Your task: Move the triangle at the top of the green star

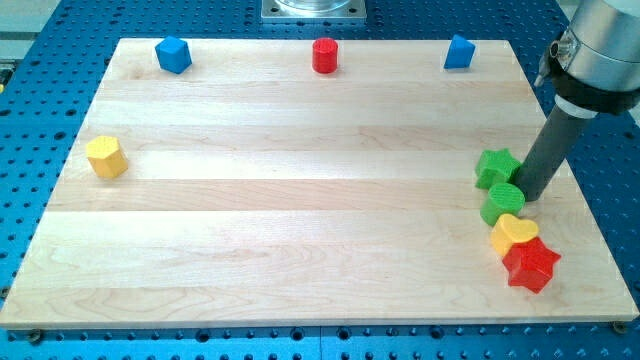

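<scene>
Pale wooden board point(300, 200), smooth with visible grain, sits on a blue perforated metal table point(40, 340); the green star point(496, 166) looks matt plastic.

tip: my tip point(527, 196) down at board's right side, just right of green star point(496, 167), touching or nearly touching green cylinder point(502, 203)
cluster: yellow heart point(513, 234) and red star point(531, 264) touching, below the cylinder
top edge: blue block point(173, 54), red cylinder point(324, 55), blue triangle point(459, 52)
left: yellow block point(106, 157), alone
board: wooden board point(300, 200)
</scene>
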